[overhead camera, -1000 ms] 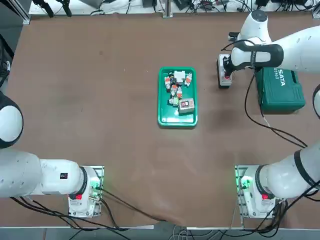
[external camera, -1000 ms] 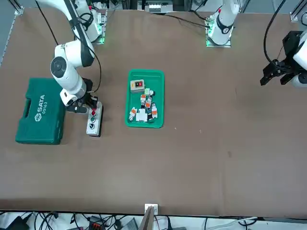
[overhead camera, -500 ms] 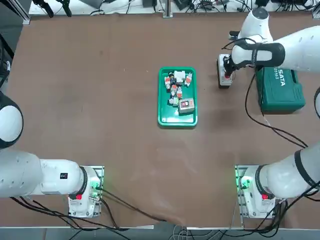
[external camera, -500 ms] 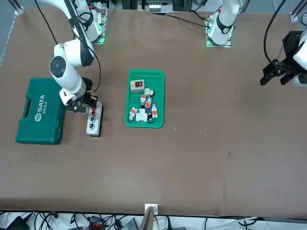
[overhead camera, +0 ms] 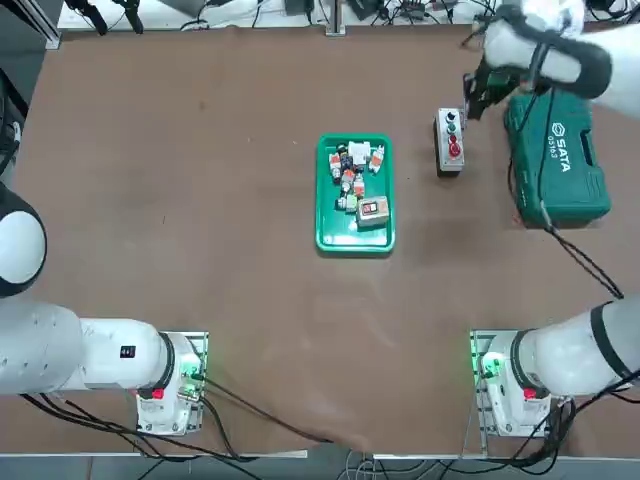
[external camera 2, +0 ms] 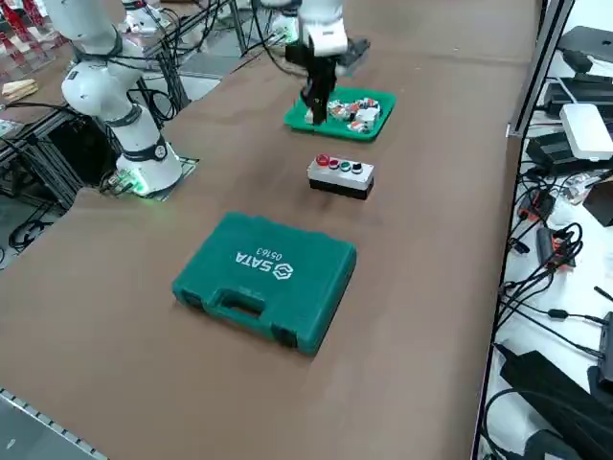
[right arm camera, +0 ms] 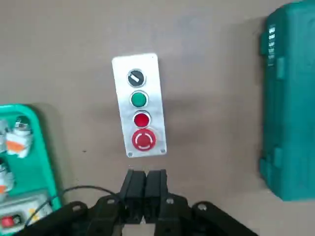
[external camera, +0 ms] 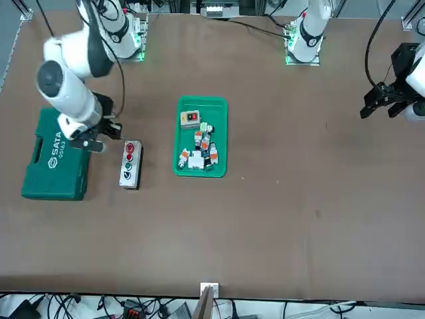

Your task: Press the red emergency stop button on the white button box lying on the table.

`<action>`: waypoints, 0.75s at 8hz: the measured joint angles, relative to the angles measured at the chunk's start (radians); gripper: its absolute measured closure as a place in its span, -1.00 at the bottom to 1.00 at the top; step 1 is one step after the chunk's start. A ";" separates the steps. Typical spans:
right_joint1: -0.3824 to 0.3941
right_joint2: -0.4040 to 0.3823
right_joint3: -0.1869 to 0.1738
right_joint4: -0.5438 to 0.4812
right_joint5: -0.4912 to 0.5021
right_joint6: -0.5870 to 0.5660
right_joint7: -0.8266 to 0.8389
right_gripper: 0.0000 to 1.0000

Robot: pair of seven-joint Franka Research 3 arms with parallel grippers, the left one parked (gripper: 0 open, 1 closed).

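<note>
We see the white button box (right arm camera: 139, 105) lying flat on the brown matte surface (overhead camera: 200, 220), between the green tray (overhead camera: 328, 236) and the green toolcase (overhead camera: 556, 160), apart from both. It is a small long rectangle with a pale, smooth metal-like face plate and darker sides. On its face, the wrist view shows a row of round controls: a black knob with a white line, a green button, a small red button, and at the end the red emergency stop button (right arm camera: 143, 140), which is the biggest, a round glossy red cap with a pale mark on it. In the top view the red emergency stop button (overhead camera: 454, 150) is at the end of the box nearer to the arms' bases. The right gripper (right arm camera: 144, 191) hangs above the surface, not touching the box; in the top view it is above the gap between the box and the toolcase, toward the far edge. Its two black, flat-sided fingers (right arm camera: 134, 189) are pressed together with no gap, and nothing is between them. The toolcase is a hard plastic rectangle with rounded corners, a moulded handle recess and white lettering on the lid (external camera 2: 261, 261). The tray is a shallow plastic rectangle with a raised rim and holds a pile of small white, orange and grey parts (overhead camera: 357, 176).
</note>
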 joint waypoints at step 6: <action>-0.154 0.008 -0.010 0.330 -0.003 -0.361 -0.208 -0.99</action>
